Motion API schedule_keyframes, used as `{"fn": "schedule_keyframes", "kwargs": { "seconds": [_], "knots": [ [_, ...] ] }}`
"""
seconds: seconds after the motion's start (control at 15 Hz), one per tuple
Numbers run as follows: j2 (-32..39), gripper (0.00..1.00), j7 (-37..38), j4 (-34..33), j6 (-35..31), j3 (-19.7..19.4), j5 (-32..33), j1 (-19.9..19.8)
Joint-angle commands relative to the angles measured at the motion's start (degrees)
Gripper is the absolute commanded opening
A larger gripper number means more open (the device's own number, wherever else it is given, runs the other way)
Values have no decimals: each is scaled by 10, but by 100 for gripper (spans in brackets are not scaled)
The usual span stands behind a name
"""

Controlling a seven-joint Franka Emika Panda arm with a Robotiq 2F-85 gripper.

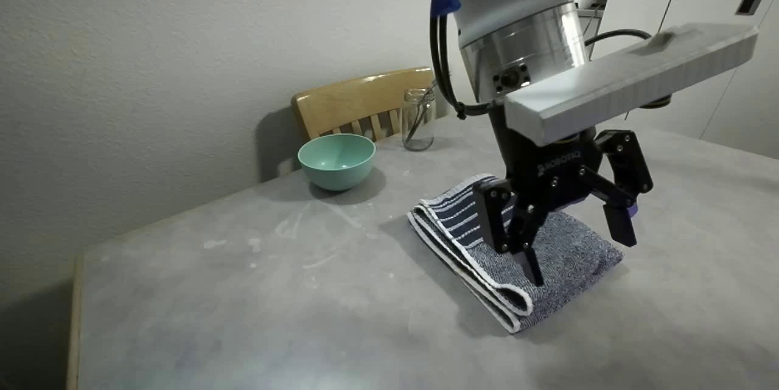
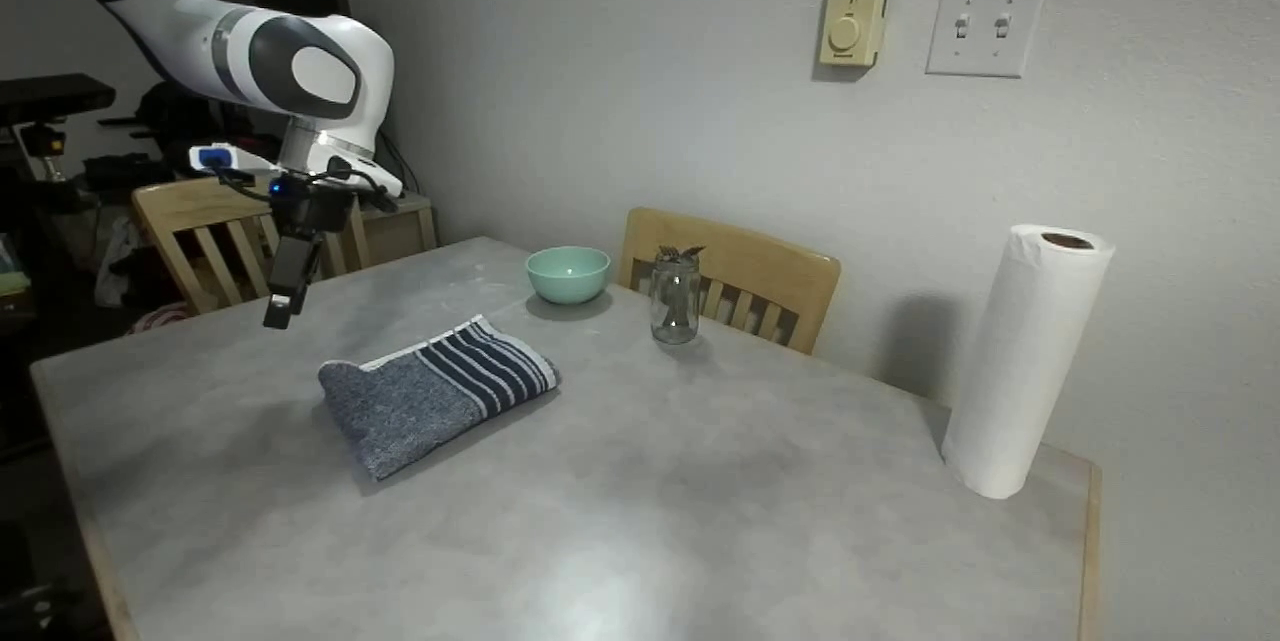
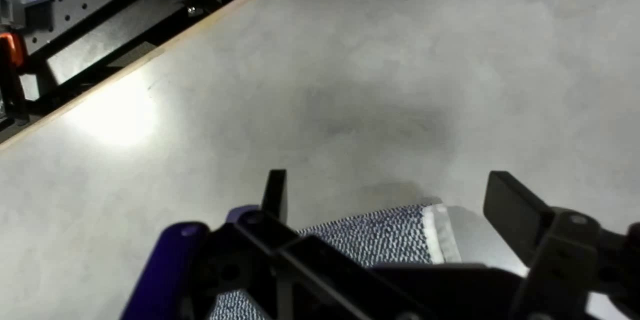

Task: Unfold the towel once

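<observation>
A towel point(image 2: 440, 396) lies folded on the table point(image 2: 750, 481), partly hidden in an exterior view by the gripper point(image 1: 579, 259), which hangs clear of the towel, spread wide, grasping nothing. The wrist view cuts the towel off below. Near the towel stand a bowl point(image 2: 568, 287) and a jar point(image 2: 676, 311), its utensils point(image 2: 670, 254) hard to make out.

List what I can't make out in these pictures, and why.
In an exterior view: part of the towel and of its striped band, behind the end effector.
In an exterior view: the far finger, seemingly behind the near finger.
In the wrist view: most of the towel, behind the end effector or cut off by the bottom edge.
In both exterior views: how many utensils the jar holds, too small to tell.
</observation>
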State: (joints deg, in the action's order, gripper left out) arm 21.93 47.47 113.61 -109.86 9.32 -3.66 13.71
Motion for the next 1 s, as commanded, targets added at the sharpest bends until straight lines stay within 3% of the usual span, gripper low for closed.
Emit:
{"fn": "schedule_keyframes", "kwargs": {
  "seconds": [0.0, 0.4, 0.8, 0.93],
  "knots": [
    [17, 100, 19, -9, 32, -11, -7, 13],
    [60, 100, -26, -15, 24, -16, 16, 12],
    [91, 100, -67, -36, 21, -36, 98, 27],
    [83, 100, -54, -25, 19, -36, 84, 27]
  ]
}}
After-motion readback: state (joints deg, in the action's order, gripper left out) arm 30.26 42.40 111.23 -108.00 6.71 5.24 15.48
